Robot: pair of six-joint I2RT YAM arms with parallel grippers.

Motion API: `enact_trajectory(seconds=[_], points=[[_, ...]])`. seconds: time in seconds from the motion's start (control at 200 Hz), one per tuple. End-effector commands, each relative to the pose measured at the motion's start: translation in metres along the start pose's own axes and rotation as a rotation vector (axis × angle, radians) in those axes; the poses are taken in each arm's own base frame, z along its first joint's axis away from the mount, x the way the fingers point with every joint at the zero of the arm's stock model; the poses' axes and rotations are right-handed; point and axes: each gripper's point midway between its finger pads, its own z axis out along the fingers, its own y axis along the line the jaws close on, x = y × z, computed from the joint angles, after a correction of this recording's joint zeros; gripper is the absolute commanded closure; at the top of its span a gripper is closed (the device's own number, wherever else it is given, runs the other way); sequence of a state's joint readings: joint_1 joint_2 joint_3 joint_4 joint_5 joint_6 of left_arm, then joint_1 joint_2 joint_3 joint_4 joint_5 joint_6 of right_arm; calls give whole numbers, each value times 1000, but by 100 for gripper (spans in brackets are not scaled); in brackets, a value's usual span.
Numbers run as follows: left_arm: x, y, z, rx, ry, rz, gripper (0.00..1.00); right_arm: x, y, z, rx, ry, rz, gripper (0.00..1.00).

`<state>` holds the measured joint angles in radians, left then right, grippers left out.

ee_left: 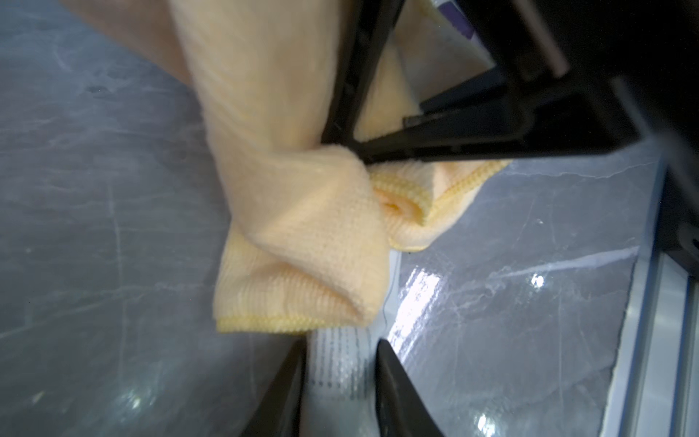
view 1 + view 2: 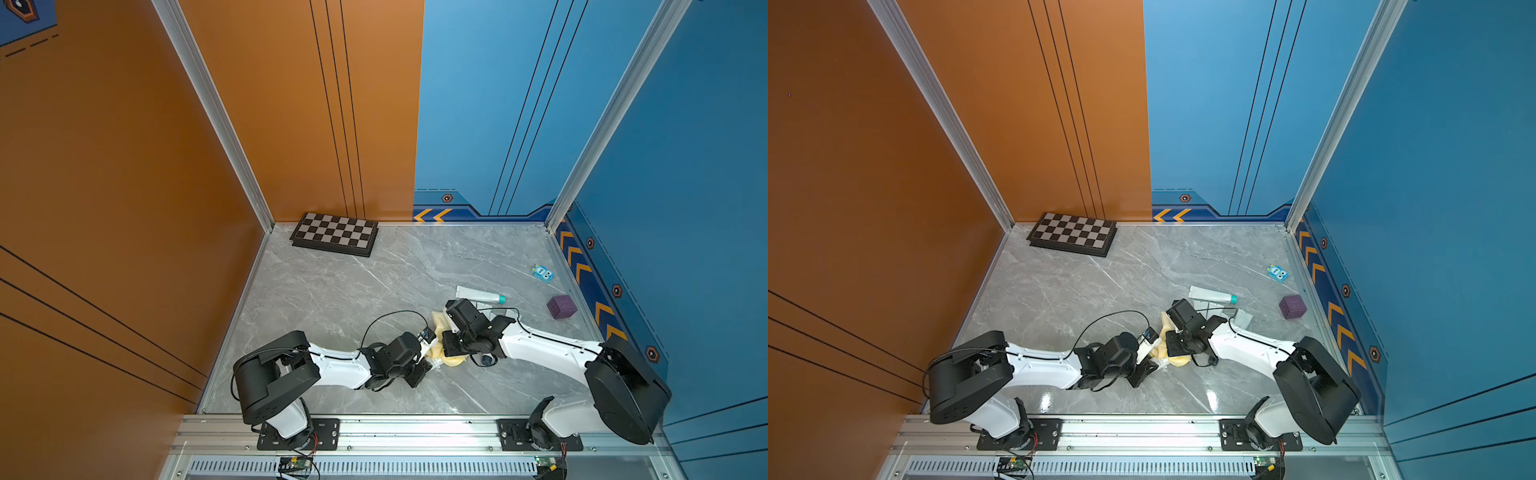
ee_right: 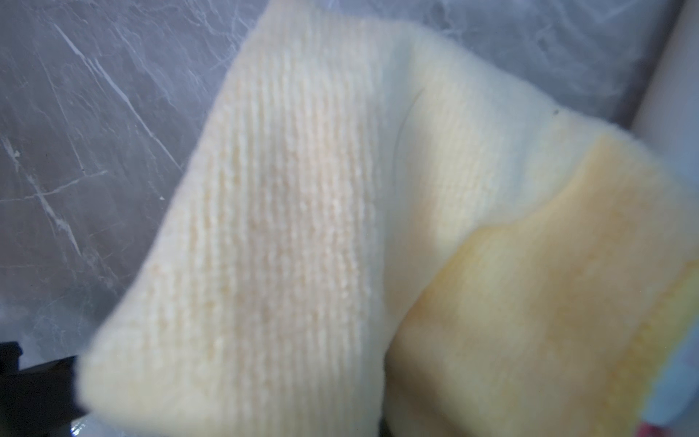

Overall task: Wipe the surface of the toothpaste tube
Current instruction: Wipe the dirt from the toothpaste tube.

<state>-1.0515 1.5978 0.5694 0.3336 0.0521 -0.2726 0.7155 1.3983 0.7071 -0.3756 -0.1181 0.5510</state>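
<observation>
You have the left gripper (image 1: 340,346) closed partway on the white toothpaste tube (image 1: 336,372), one finger on each flank of its printed body. It holds the tube just right of the middle of the grey marble desk (image 2: 332,299), toward the front edge. Whether the tube rests on the desk or hangs above it, I cannot tell.

Your right gripper (image 1: 351,145) is pinched tight on the yellow cloth (image 1: 302,227), which drapes and folds over the tube's far end. The split looks deliberate: one arm steadies the tube so it cannot slide, and the other brings the cloth to rub it. With the fabric wrapped round the tube, a stroke along its length should reach more than one face.

In both top views the two wrists meet almost head to head, so you have little room to move.

A second tube (image 2: 480,294), teal-capped, lies apart toward the right edge. The chessboard (image 2: 334,235) sits in the back left corner. The purple cube (image 2: 562,306) and blue toy (image 2: 543,273) lie by the right edge, well clear.
</observation>
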Motion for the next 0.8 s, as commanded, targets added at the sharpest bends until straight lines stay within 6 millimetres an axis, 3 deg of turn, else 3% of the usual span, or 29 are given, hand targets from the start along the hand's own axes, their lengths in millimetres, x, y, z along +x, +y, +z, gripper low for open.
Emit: enact_trajectory(seconds=[0.0, 0.22, 0.26, 0.3, 0.32, 0.505, 0.676, 0.736, 0.796], points=[[68, 34, 5, -113, 217, -18, 100, 48, -38, -4, 90, 169, 60, 100], [67, 28, 7, -87, 222, -13, 100, 44, -19, -10, -29, 169, 80, 100], [63, 25, 7, -72, 214, -14, 86, 44, -18, -9, -31, 174, 77, 100], [59, 22, 6, -59, 205, -10, 65, 44, -19, -8, -29, 178, 77, 100], [59, 21, 5, -55, 204, -8, 60, 44, -20, -7, -26, 181, 77, 100], [51, 10, 4, -27, 202, 29, 46, 43, -20, -6, -41, 181, 93, 100], [62, 9, 17, -51, 265, 68, 48, 41, -23, -6, -43, 179, 104, 100], [68, 6, 22, -52, 289, 88, 53, 39, -25, -6, -48, 177, 115, 100], [77, 5, 26, -52, 317, 95, 66, 36, -27, -7, -49, 171, 121, 100]])
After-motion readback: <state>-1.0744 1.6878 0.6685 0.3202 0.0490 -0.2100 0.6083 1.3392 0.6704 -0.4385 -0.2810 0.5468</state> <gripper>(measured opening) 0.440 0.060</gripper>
